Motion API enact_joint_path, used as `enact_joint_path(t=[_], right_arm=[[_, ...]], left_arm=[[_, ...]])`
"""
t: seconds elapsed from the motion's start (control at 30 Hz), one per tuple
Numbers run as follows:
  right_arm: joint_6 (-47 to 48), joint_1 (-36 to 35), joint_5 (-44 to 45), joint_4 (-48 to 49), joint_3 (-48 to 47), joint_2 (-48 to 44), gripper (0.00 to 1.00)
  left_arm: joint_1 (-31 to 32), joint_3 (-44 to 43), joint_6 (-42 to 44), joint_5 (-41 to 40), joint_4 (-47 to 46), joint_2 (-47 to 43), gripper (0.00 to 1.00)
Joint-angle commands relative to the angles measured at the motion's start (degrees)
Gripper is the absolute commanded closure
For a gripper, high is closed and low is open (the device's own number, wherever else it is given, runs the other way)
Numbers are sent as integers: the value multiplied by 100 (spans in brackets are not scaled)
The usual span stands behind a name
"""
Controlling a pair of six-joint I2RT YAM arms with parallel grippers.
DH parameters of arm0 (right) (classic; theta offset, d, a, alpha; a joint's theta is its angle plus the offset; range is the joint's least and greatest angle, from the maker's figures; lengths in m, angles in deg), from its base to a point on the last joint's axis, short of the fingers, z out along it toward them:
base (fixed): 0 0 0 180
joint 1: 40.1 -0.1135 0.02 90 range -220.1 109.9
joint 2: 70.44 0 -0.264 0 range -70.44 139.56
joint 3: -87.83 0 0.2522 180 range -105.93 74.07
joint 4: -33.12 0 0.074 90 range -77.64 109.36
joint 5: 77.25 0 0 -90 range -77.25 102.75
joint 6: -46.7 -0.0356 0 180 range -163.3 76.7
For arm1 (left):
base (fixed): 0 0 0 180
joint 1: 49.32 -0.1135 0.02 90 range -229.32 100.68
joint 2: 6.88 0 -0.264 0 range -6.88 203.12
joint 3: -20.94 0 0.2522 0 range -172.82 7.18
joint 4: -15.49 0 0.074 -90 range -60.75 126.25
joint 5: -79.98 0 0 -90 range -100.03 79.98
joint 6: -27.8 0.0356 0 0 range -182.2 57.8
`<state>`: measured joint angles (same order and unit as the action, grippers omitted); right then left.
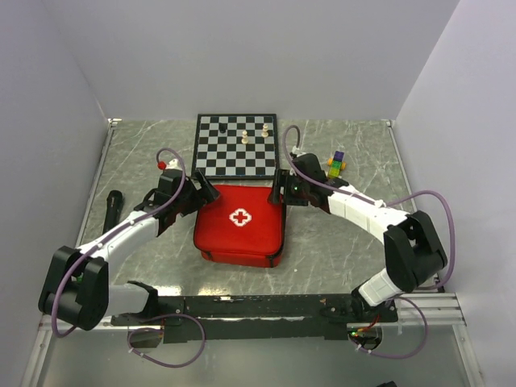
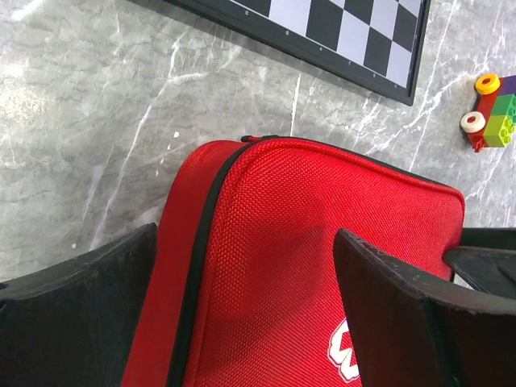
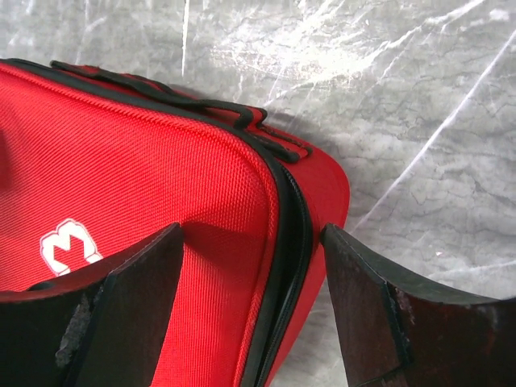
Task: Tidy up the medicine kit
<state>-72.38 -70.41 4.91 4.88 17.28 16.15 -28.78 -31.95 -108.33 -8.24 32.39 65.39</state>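
Desk (image 1: 145, 153) of grey marbled stone, walled in pale panels. Medicine kit (image 1: 240, 224) lies flat at mid-desk, zipped shut, white cross facing up, just near of the chessboard (image 1: 235, 147); the left wrist view shows a narrow strip of bare desk between the kit (image 2: 322, 266) and the board (image 2: 339, 32). A few chess pieces, dark and pale, stand on the far half of the board. Left gripper (image 1: 201, 193) sits low at the kit's far left corner, jaws spread wide. In its own view (image 2: 242, 322), one finger (image 2: 81, 314) hangs outside the kit's left side and the other finger (image 2: 403, 314) is over the red top, so the corner and its black zip line lie between them. Cannot tell if either finger touches the fabric. Right gripper (image 1: 284, 189) is at the far right corner, jaws also spread. In its own view (image 3: 258, 322), one finger (image 3: 129, 314) is above the kit (image 3: 121, 177) near the cross and the other (image 3: 395, 314) is off the edge above bare desk, with the black zip seam running between them; nothing is pinched. A black strap (image 3: 161, 93) lies along the kit's edge. Small stack of coloured toy blocks (image 1: 336, 165) stands right of the board, apart from the kit. A black stick-like object (image 1: 111, 211) lies at the desk's left side, too small to identify.
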Motion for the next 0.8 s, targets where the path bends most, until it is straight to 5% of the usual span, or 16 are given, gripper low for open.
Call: enact_joint_path(t=[0.0,0.77], right_arm=[[25,-19,150,420,160,-616,24],[210,-160,63,-54,-253,16,24]], left_arm=[[-32,-86,69,103,-261,6,6],[-93,-59,78,-28,-129,-327,7]])
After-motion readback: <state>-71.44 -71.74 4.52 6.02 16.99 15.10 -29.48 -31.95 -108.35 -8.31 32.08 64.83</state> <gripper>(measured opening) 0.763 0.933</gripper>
